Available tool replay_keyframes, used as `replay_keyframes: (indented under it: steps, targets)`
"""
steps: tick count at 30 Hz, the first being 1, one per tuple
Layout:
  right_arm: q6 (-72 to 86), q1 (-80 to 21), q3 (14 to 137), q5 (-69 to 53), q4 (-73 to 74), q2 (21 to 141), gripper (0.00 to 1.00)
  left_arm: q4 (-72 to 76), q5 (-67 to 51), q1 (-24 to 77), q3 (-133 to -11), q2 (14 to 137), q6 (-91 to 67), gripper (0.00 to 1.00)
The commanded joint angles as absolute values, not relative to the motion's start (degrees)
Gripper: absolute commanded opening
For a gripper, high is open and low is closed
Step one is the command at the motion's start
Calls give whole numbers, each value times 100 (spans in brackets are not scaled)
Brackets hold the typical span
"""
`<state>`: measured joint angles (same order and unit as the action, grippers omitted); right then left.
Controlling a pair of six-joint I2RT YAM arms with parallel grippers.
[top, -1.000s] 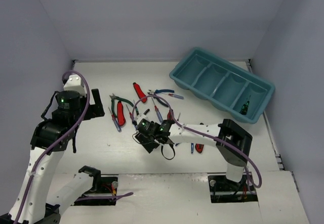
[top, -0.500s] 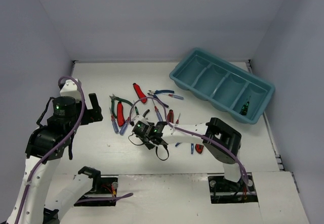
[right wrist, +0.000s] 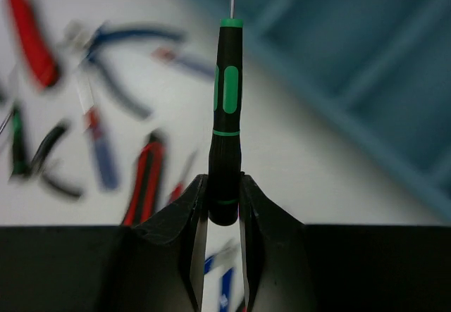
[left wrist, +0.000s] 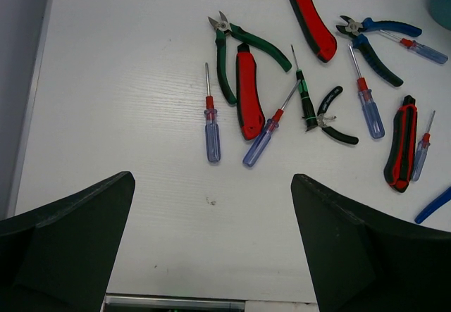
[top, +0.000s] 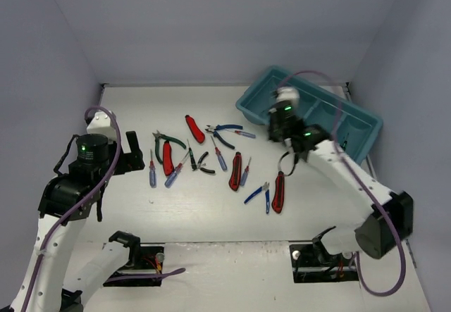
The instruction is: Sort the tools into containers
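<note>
The long teal plastic tray [top: 361, 118] sits far right on the white table [top: 127, 108]. The scattered small hand tools [top: 235, 172] lie left of it, mid-table.

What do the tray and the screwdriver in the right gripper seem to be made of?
The tray: likely plastic; even teal colour, smooth rounded moulded walls. The screwdriver: handle probably matte black plastic with green insets; thin pale shaft, likely metal.

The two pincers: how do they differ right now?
The left pincer gapes wide open and empty; the right pincer is shut on a green-black screwdriver. The left pincer hangs left of the loose tools on the table; the right pincer is by the teal tray. Both are black.
</note>
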<state>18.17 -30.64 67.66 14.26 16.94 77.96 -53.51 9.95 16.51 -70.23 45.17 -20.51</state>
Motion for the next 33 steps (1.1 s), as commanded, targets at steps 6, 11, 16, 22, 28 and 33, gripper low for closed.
replay_keyframes:
  steps: [6,11,16,22,28,33]
  targets:
    - [1900,1074,6793,303,2273,7991,1,-5156,904,1696,-7075,4562,-2171,92]
    - [1855,1513,7148,240,2259,8852,17,-5159,944,1696,-7058,4547,-2130,92]
    - [1825,1571,7543,272,2267,9044,54,-5168,974,1696,-6958,4473,-2138,92]
    - [1506,230,7855,346,2275,8441,54,-5168,951,1696,-6787,4365,-2252,92]
    - [1646,-2518,8287,428,2259,8494,53,-5180,1028,1696,-6674,4353,-2250,92]
    - [1908,-4089,8831,762,2247,9368,53,-5186,996,1688,-6636,4383,-2282,92]
